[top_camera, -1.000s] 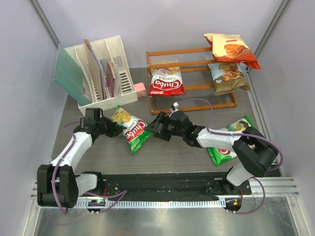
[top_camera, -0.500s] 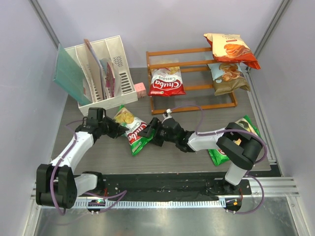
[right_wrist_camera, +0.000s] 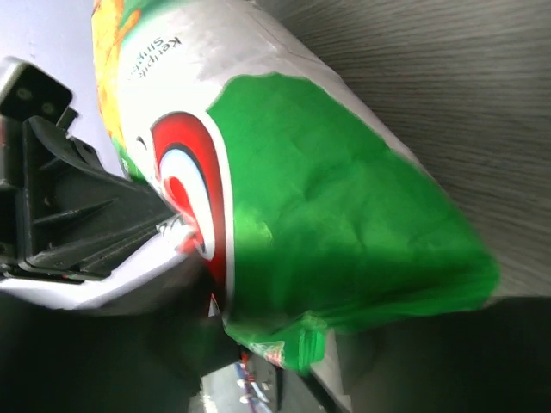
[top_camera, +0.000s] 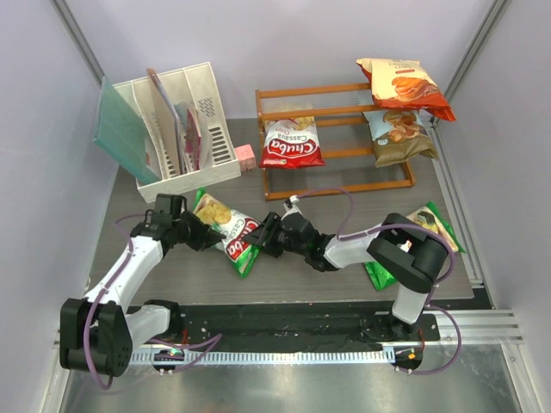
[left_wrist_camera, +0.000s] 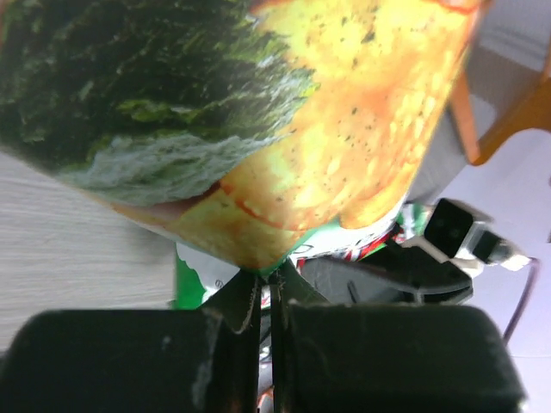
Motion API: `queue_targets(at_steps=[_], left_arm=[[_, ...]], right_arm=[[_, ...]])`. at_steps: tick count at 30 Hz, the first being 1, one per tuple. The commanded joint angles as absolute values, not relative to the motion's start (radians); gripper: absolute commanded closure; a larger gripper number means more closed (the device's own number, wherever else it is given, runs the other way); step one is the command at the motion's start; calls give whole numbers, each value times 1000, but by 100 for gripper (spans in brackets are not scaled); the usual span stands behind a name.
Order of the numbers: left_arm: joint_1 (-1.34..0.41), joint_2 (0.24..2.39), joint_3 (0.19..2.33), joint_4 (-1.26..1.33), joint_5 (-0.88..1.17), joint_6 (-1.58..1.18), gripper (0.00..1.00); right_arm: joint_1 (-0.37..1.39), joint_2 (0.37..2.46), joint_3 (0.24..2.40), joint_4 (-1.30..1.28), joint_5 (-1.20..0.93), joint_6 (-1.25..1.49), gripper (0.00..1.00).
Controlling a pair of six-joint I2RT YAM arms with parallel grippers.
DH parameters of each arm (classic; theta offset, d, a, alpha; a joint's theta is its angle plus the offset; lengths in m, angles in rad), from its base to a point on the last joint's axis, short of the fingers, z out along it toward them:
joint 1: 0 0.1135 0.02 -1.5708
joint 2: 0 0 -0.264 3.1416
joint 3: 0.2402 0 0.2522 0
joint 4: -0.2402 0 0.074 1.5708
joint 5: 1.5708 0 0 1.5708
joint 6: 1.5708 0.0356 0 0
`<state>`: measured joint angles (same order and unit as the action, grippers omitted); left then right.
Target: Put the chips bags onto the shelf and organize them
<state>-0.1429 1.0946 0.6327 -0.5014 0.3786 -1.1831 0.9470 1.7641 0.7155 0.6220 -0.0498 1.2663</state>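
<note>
Over grey table point(top_camera: 284, 277), gripped bag point(top_camera: 234, 234), lilac walls point(top_camera: 301, 34)

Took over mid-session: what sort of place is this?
Likely a robot test booth, not a shop: plain walls enclose a table edged by a metal rail, with a wooden shelf and file organizer as props.

The overhead view was bright and evenly lit, sharp, with only soft shadows beside the green bag point(top_camera: 237, 239). In both wrist views that bag loomed blurred and glossy, with darkness below it.
</note>
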Motion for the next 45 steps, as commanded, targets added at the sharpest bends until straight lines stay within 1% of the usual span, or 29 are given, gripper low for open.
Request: queue_targets(at_steps=[1, 2, 3, 4, 5, 7, 8, 10, 11, 13, 16, 20, 25, 27, 29, 35, 45], left_arm=[[-170, 1083, 610, -670, 454, -1103, 100], [-170, 1080, 614, -686, 450, -1094, 94], [-170, 1080, 618, -724, 431, -1074, 87], [-170, 1077, 636, -747, 417, -1062, 81], [-170, 1074, 647, -765, 404, -1051, 66], [-172, 1062, 687, -826, 356, -1025, 49], [-170, 1057, 702, -851, 336, -1020, 35], [-169, 1039, 756, -909, 275, -1003, 29], [-169, 1032, 773, -926, 256, -996, 26], [-167, 1016, 816, -946, 207, -985, 23], [-155, 1012, 834, -957, 190, -970, 23], [-135, 1029, 816, -951, 198, -966, 23], [-126, 1046, 811, -916, 206, -971, 23], [-124, 1061, 816, -905, 209, -977, 23], [-124, 1077, 824, -888, 212, -980, 23], [-124, 1112, 842, -877, 210, -976, 23], [-124, 1103, 830, -881, 199, -983, 23]], right_arm=[[960, 1770, 741, 755, -21, 1287, 67], [962, 1764, 735, 755, -25, 1287, 72], [960, 1756, 729, 753, -29, 1279, 81], [960, 1746, 721, 749, -31, 1275, 83], [960, 1721, 706, 739, -29, 1272, 85], [962, 1689, 693, 695, -23, 1253, 87], [960, 1652, 687, 672, -25, 1249, 88], [957, 1611, 675, 614, -28, 1226, 90], [954, 1556, 661, 597, -26, 1223, 91], [948, 1494, 650, 528, -25, 1201, 93], [942, 1363, 650, 395, -6, 1164, 96], [936, 1192, 669, 165, 104, 1109, 99], [890, 944, 606, -26, 201, 1147, 99], [849, 911, 607, -122, 206, 1144, 99], [821, 894, 609, -161, 189, 1129, 99], [741, 925, 652, -313, 195, 1106, 99], [614, 897, 657, -258, 209, 1049, 99]])
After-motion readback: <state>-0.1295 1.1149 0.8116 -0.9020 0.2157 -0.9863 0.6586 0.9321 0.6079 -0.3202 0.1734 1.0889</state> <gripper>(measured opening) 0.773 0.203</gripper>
